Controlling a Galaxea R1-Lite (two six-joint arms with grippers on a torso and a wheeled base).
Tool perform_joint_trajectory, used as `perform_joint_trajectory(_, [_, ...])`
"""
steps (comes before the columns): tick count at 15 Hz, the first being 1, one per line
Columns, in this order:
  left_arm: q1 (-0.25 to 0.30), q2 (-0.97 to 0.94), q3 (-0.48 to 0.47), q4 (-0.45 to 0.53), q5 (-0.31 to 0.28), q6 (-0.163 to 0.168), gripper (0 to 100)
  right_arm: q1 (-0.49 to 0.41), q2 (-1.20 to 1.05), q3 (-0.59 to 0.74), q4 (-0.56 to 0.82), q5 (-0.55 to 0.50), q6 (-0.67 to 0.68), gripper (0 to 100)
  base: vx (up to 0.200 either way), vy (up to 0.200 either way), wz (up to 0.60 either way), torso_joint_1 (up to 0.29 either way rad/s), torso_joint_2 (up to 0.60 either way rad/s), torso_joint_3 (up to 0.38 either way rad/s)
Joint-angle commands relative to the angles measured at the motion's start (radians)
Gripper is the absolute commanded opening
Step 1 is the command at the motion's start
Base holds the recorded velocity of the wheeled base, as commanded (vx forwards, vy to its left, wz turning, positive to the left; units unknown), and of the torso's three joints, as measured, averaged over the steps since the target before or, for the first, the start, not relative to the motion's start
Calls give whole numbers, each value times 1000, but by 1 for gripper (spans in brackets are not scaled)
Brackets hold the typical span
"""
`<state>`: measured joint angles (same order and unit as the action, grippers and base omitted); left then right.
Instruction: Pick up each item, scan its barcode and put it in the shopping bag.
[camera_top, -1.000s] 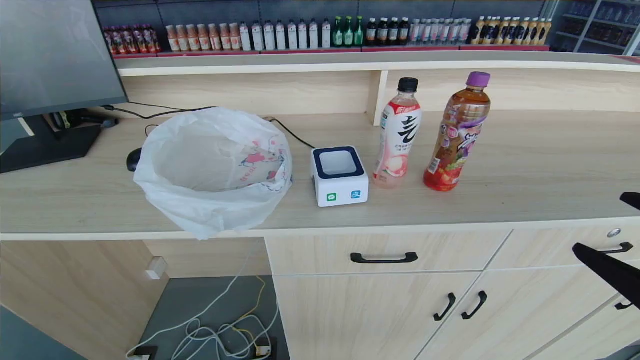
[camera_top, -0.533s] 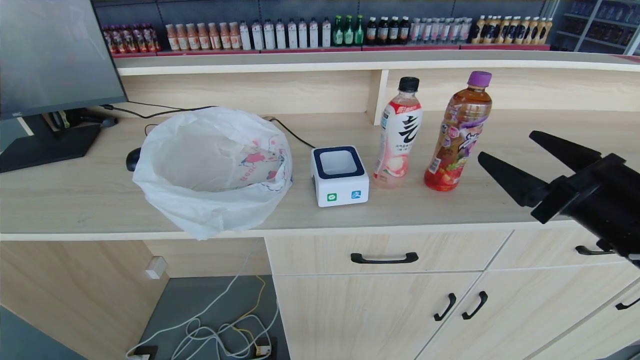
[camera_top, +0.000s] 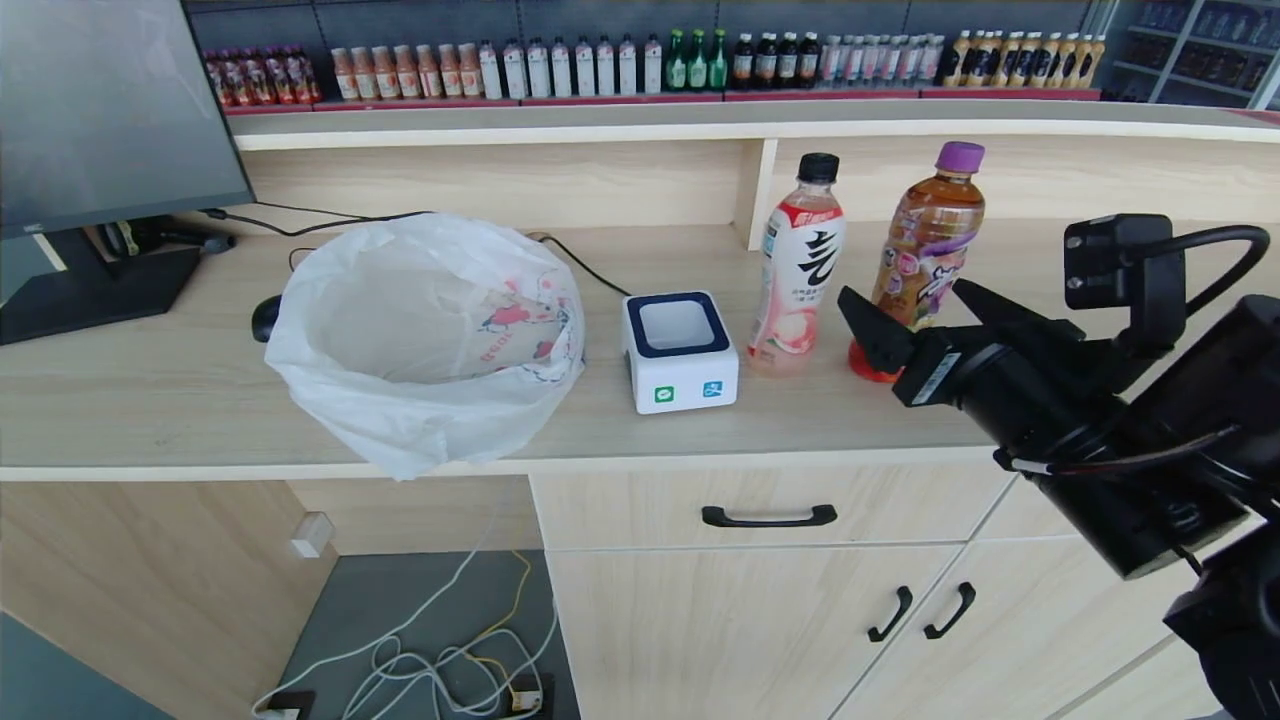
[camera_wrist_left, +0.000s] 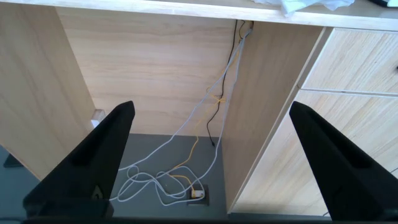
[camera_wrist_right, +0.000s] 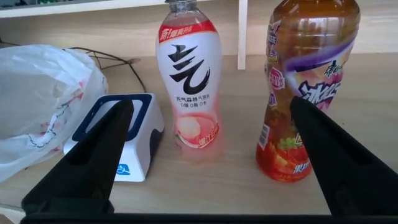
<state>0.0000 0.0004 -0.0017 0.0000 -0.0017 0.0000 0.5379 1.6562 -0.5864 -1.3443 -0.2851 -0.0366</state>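
Two bottles stand on the wooden counter (camera_top: 150, 390): a pink-and-white one with a black cap (camera_top: 797, 270) (camera_wrist_right: 188, 87) and an amber tea bottle with a purple cap (camera_top: 925, 245) (camera_wrist_right: 308, 93) to its right. The white scanner box (camera_top: 679, 350) (camera_wrist_right: 118, 146) sits left of them, and the open white shopping bag (camera_top: 430, 335) (camera_wrist_right: 43, 106) lies further left. My right gripper (camera_top: 920, 315) (camera_wrist_right: 211, 162) is open, level with the bottles' lower parts and just in front of them, touching neither. My left gripper (camera_wrist_left: 211, 162) is open below the counter, facing the floor cables.
A monitor (camera_top: 100, 110) stands at the counter's back left with a black mouse (camera_top: 266, 318) beside the bag. A raised shelf (camera_top: 700, 130) runs behind the bottles. Drawers and cabinet doors (camera_top: 765, 515) lie below the counter edge. Cables (camera_wrist_left: 186, 180) lie on the floor.
My right arm has come in from the right and swung left, bringing its open gripper up to the tea bottle. Bottles, scanner and bag have stayed put.
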Motion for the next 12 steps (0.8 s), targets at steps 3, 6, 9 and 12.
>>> perform_joint_trajectory(3, [0,0,0,0,0,0,100,30,85,-6,-42,0,-25,100,0,0,0,0,0,0])
perform_joint_trajectory(6, [0,0,0,0,0,0,100,30,126,-41,-55,1,-25,100,0,0,0,0,0,0])
perform_joint_trajectory(9, [0,0,0,0,0,0,100,37,166,-90,-59,0,-25,100,0,0,0,0,0,0])
perform_joint_trajectory(12, [0,0,0,0,0,0,100,42,205,-118,-69,-17,-36,100,0,0,0,0,0,0])
